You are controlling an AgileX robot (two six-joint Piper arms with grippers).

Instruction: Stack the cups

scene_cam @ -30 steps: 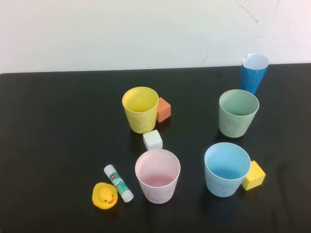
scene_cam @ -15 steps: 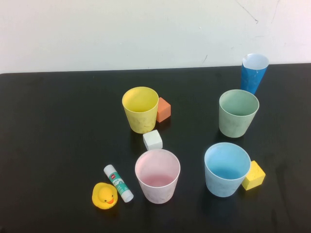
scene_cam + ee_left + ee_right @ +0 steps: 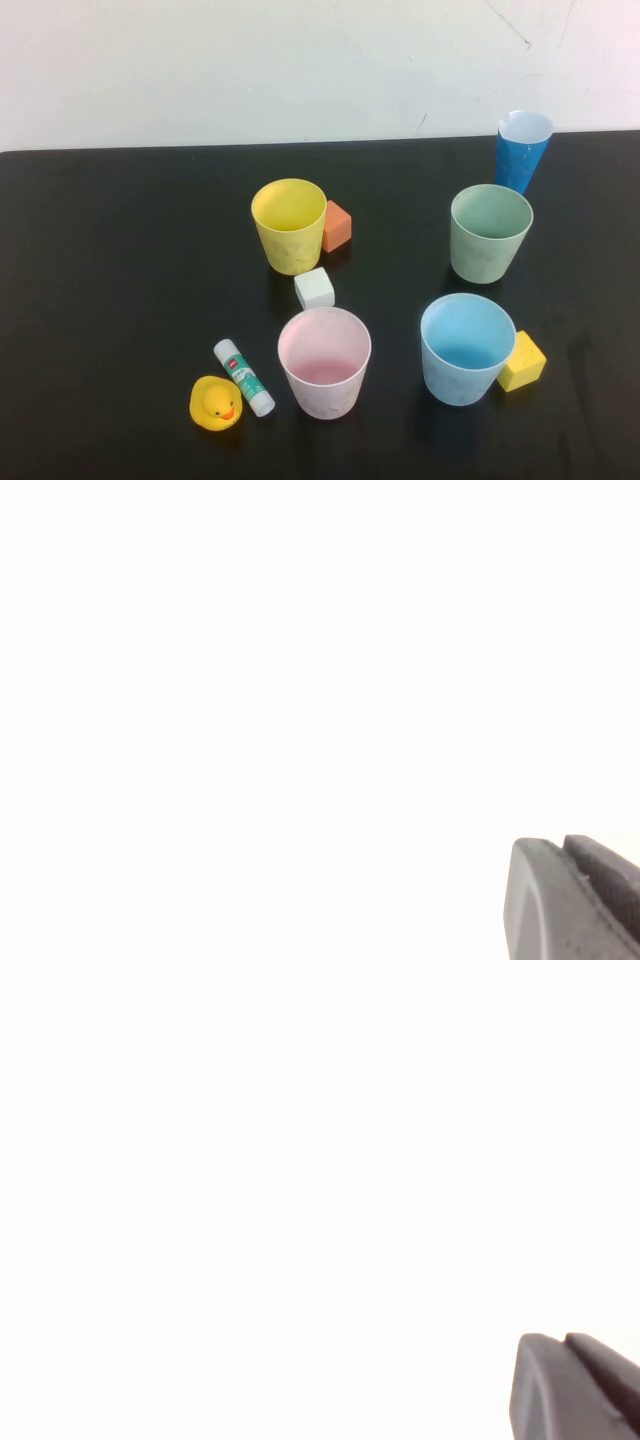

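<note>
Five cups stand upright and apart on the black table [image 3: 120, 260] in the high view: yellow cup [image 3: 289, 225] at the middle back, sage green cup [image 3: 490, 232] at the right back, pink cup [image 3: 324, 361] at the middle front, light blue cup [image 3: 467, 347] at the right front, dark-blue cup at the far right back. None is inside another. Neither arm shows in the high view. The left gripper [image 3: 575, 900] shows only as a grey edge against blank white in the left wrist view. The right gripper [image 3: 575, 1390] shows the same way in the right wrist view. No cup appears in either wrist view.
A tall dark-blue cup [image 3: 522, 150] stands at the far right back. An orange block [image 3: 337, 226] touches the yellow cup's right side. A white block [image 3: 314, 288], a glue stick [image 3: 243, 377], a yellow duck [image 3: 215, 403] and a yellow block [image 3: 522, 361] lie near the front cups.
</note>
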